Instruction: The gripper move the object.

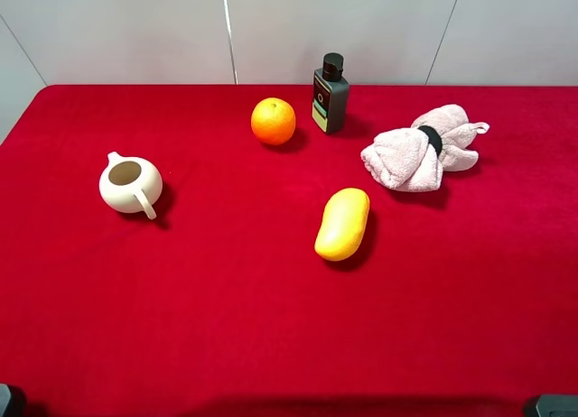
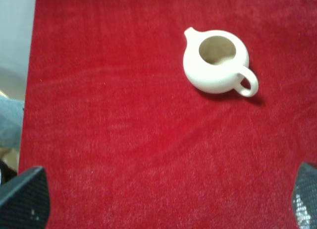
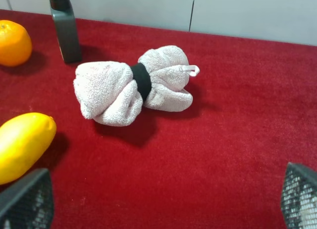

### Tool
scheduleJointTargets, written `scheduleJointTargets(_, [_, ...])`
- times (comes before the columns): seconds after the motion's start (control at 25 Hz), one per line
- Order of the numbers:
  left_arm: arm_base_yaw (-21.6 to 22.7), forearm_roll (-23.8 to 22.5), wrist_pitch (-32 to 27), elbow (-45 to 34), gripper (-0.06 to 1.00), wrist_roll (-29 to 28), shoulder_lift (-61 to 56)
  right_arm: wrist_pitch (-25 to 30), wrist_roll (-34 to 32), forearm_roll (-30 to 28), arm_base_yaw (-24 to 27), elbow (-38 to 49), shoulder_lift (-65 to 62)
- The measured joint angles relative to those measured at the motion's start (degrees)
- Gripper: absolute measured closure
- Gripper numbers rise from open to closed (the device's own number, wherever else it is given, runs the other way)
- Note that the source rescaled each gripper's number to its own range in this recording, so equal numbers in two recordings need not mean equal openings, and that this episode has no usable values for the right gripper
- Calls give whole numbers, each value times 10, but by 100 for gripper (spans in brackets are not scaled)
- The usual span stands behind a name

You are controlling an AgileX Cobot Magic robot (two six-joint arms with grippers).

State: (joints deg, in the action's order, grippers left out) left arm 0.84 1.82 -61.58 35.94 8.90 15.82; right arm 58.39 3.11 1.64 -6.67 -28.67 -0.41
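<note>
fingers point(image 2: 25, 199) of the left gripper point(image 2: 166, 201) and the right gripper point(image 3: 162, 198) are hanging spread wide, the pitcher point(image 2: 215, 63) standing apart.

The jaws are black with a fine dotted texture.

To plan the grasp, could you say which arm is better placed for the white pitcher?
Likely the left: the pitcher sits far left, ahead of the open left gripper; the right gripper faces the towel.
</note>
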Motion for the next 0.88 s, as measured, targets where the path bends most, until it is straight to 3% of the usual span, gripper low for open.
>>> scheduleJointTargets(0.88, [0,49,57,37,-4,26,283,0,0,0,0,0,0])
